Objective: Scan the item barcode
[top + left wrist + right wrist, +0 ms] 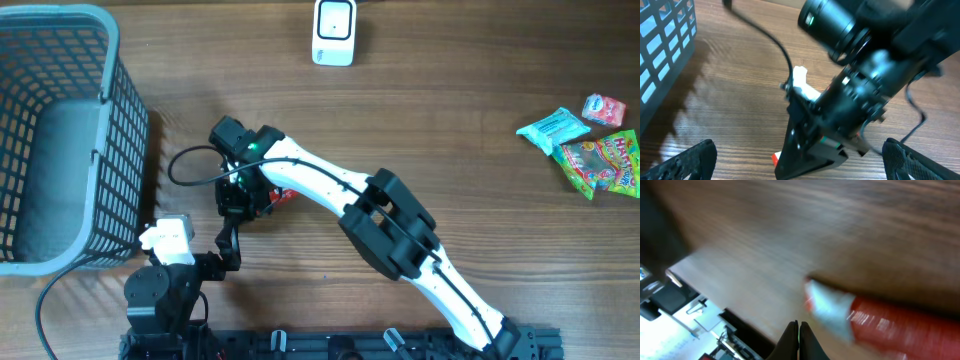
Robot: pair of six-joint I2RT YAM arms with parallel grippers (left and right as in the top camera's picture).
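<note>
Grey plastic lattice basket (120, 130) blocks far-left side. White-and-black right arm (390, 225) lies diagonally from near-right edge to centre-left, cutting across brown wooden table (470, 90). Black cable loop (185, 165) fills gap between basket and arm's wrist. Left arm base (160, 290) crowds near-left corner. Open passage: bare tabletop between small white box scanner (334, 32) at far edge and colourful snack packets (590, 150) at right.

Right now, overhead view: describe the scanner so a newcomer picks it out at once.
Start at the grey mesh basket at the left end of the table and follow the far edge toward the middle. There the scanner sits alone. Unlike the colourful snack packets at the right end, it is plain white and rigid, with a rounded square panel on its face.
</note>
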